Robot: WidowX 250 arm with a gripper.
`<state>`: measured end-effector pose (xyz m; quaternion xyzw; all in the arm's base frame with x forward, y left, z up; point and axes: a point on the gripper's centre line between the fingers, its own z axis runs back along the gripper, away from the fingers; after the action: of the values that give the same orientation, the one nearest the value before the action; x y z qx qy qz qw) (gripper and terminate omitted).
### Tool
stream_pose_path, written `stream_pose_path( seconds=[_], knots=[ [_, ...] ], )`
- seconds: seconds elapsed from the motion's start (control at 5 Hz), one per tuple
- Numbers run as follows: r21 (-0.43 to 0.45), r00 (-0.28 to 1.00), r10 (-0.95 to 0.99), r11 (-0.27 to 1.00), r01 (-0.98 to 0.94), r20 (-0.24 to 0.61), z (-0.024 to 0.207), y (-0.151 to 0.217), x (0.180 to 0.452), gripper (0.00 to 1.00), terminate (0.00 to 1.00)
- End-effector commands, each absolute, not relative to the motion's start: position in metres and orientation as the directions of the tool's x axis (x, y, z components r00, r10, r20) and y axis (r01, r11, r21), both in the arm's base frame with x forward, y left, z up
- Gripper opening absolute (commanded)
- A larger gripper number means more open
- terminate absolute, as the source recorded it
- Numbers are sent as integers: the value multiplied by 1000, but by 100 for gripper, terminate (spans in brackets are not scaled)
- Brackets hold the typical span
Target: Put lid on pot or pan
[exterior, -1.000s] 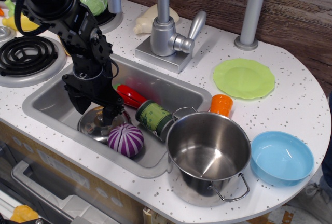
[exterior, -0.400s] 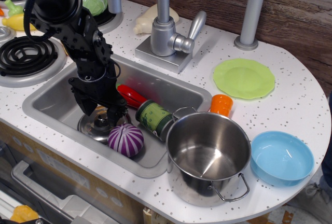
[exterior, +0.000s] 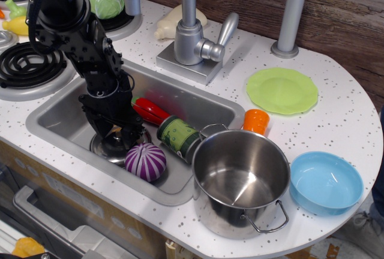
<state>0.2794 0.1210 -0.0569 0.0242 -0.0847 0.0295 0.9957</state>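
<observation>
The lid (exterior: 107, 146), a shiny steel dome, lies flat on the sink floor at the front left. My black gripper (exterior: 119, 134) reaches down into the sink and sits right on top of it. Its fingers (exterior: 133, 135) stand a little apart, either side of the lid's centre, and they hide the knob. The lid rests on the sink floor. The pot (exterior: 240, 178), large and deep with wire loop handles, stands upright and empty on the counter at the sink's front right corner.
In the sink (exterior: 198, 100) lie a purple striped ball (exterior: 145, 161) touching the lid, a green can (exterior: 178, 136) and a red piece (exterior: 149, 111). An orange cup (exterior: 256, 120), a green plate (exterior: 282, 90) and a blue bowl (exterior: 326, 182) sit on the counter. The tap (exterior: 191, 37) stands behind.
My gripper has moved down and slightly right onto the lid, and its fingers have drawn closer together. The lid and the pot have not moved.
</observation>
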Motion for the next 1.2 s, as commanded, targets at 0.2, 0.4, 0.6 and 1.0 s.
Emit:
stream_pose_path(
  seconds=[0.2,0.4,0.6,1.0],
  knots=[
    [88,973,53,993,-74,226,-54,123,283,0,0],
    [126,987,35,991,-55,160,-21,130,284,0,0],
    [177,995,-4,984,-14,102,25,144,287,0,0],
    [241,984,142,957,-164,105,112,93,273,0,0]
  ],
)
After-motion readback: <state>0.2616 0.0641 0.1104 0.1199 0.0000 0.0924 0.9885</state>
